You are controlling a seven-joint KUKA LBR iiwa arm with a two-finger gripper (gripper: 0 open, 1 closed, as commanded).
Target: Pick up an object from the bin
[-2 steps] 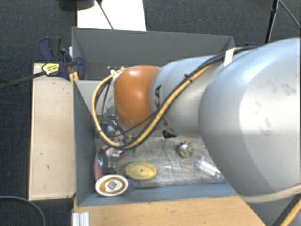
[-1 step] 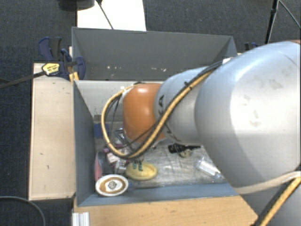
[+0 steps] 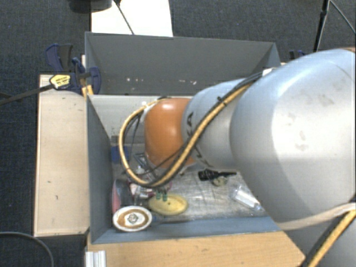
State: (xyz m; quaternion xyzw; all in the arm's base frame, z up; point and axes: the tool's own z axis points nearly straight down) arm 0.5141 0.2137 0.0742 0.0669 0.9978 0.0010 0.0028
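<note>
1. Grey metal bin [image 3: 100,166] with the silver robot arm [image 3: 289,143] reaching in; its orange rounded wrist cover [image 3: 164,129] sits low over the bin floor, and yellow-black cables [image 3: 189,143] loop round the cover.
2. The gripper [image 3: 151,192] pokes out under the orange cover, close to the floor, in the bin's near corner on the side away from the arm.
3. How far the gripper is open: cannot tell, as the cover and cables hide most of it. Nothing can be seen held in it.
4. Nearest thing is the yellow flat oval piece [image 3: 168,206], which lies on the floor just beside the gripper, on its near-wall side. Touching or apart: cannot tell.
5. A round white disc with a gold ring [image 3: 132,218] lies near the gripper, further into the corner, against the near wall and just beside the yellow flat oval piece.
6. A pink-red thing [image 3: 116,196] lies near the gripper against the side wall away from the arm; too blurred to name.
7. A small black thing [image 3: 214,176] lies well apart from the gripper, on the arm side.
8. A clear plastic piece [image 3: 246,198] lies beyond that, further toward the arm, partly under it.
</note>
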